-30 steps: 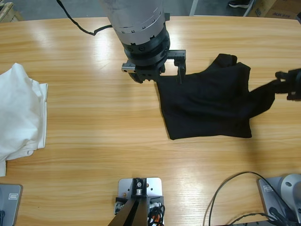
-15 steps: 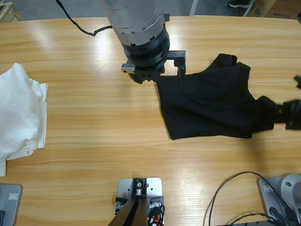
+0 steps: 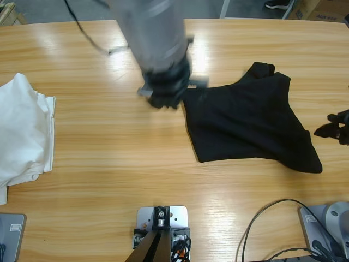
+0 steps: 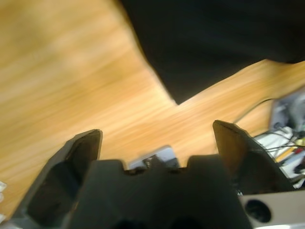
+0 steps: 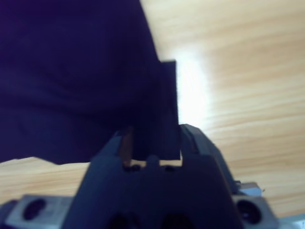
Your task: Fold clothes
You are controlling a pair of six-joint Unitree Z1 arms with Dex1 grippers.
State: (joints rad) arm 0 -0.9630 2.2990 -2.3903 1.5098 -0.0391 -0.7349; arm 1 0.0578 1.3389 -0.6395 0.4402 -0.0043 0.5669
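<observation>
Currently the black shirt [image 3: 245, 123] lies spread on the wooden table [image 3: 109, 180], left gripper [image 4: 157, 134] off its upper-left edge with jaws wide apart and empty, right gripper [image 3: 334, 130] near its right sleeve, not touching, grip unreadable, white clothes [image 3: 22, 131] well apart leftward, bare wood between.

No legible txt, labels or nos. on anything in view.

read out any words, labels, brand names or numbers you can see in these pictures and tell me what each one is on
None can be read.
Black shirt: no logo or lettering shows in any view.
White clothes: plain, no print visible.
Cardboard box at the high view's top right corner: dark marks, too small to read.
</observation>
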